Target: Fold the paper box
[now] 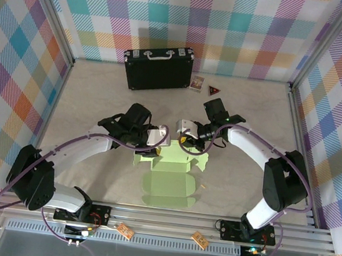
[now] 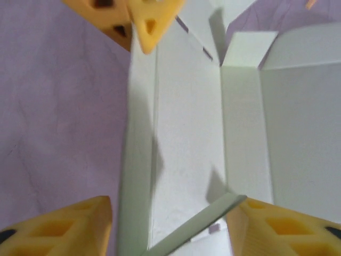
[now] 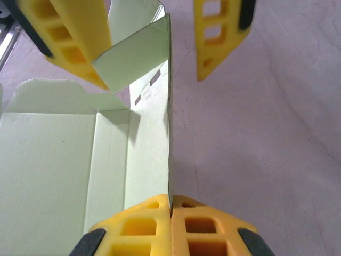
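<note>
Beige table (image 1: 100, 87) holds the paper box (image 1: 170, 181) between plaid walls (image 1: 235, 23).

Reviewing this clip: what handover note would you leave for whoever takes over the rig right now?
The left gripper is open, jaws either side of a lifted end flap, gripping nothing.
The right gripper is shut on the edge of the raised side panel.
The paper box lies between the arms, mostly flat.
Done: one side panel stood upright, one end flap partly up.
Left: the other walls and flaps, then closing.
</note>
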Available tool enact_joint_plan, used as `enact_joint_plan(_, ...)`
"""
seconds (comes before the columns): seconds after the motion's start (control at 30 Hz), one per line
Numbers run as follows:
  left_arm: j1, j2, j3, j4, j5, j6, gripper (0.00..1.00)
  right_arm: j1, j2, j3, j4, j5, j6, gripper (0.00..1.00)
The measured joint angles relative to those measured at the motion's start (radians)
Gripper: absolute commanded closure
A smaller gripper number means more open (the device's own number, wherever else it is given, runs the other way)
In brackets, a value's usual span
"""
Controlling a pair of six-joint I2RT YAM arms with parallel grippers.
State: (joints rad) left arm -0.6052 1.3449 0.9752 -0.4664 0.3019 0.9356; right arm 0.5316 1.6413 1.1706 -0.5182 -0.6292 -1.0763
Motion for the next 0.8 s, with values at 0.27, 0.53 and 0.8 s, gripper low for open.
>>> enact_joint_plan(0.27, 0.039, -0.298, 0.003, 0.092, -0.158, -0.361, 0.33, 0.0, 0.0, 0.0, 0.001, 0.02, -0.018, 1.0)
enact_joint_plan(0.53, 0.129, -0.402, -0.167, 0.124, -0.4, -0.93, 0.35, 0.018, -0.021, -0.022, 0.041, 0.097, -0.07, 1.0)
enact_joint_plan(0.8, 0.164, -0.378, -0.168, 0.016, -0.433, -1.218, 0.34, 0.131, -0.149, -0.188, 0.2, 0.227, -0.113, 1.0)
